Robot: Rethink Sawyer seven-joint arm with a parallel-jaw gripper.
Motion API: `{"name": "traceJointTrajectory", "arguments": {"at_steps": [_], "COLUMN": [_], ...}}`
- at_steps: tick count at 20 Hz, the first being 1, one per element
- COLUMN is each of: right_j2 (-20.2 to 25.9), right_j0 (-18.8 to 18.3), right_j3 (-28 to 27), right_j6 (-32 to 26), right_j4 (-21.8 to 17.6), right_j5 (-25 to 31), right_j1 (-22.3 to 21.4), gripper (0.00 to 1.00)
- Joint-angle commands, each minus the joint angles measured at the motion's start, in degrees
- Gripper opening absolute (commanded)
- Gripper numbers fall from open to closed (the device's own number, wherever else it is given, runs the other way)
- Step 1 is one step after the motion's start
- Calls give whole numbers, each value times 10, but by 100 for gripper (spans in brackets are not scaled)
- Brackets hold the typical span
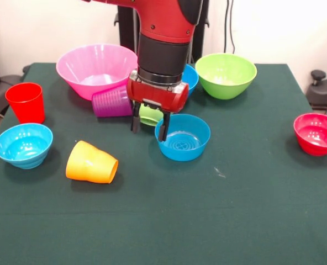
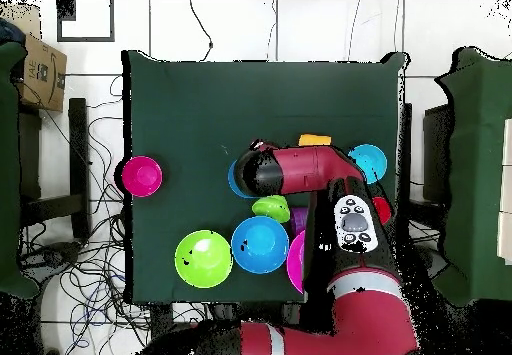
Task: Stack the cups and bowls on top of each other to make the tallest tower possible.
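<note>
Green tabletop: the hand hangs empty, fingers apart, beside the small blue bowl.

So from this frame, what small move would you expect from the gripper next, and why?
Probably a short descent to close on the small blue bowl. The gripper hangs open just above the table, with one finger at that bowl's near-left rim. It holds nothing. The small green bowl right behind it is the other possible target; nothing is stacked yet.

Orange cup and purple cup on sides; red cup upright; bowls scattered, unstacked.
</note>
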Motion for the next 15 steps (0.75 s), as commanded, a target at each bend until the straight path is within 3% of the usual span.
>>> {"name": "traceJointTrajectory", "arguments": {"at_steps": [1, 15], "right_j2": [26, 32], "right_j0": [3, -2], "right_j3": [-32, -27], "right_j6": [-40, -43], "right_j4": [-46, -52], "right_j5": [-13, -25], "right_j1": [43, 49], "gripper": [100, 100]}}
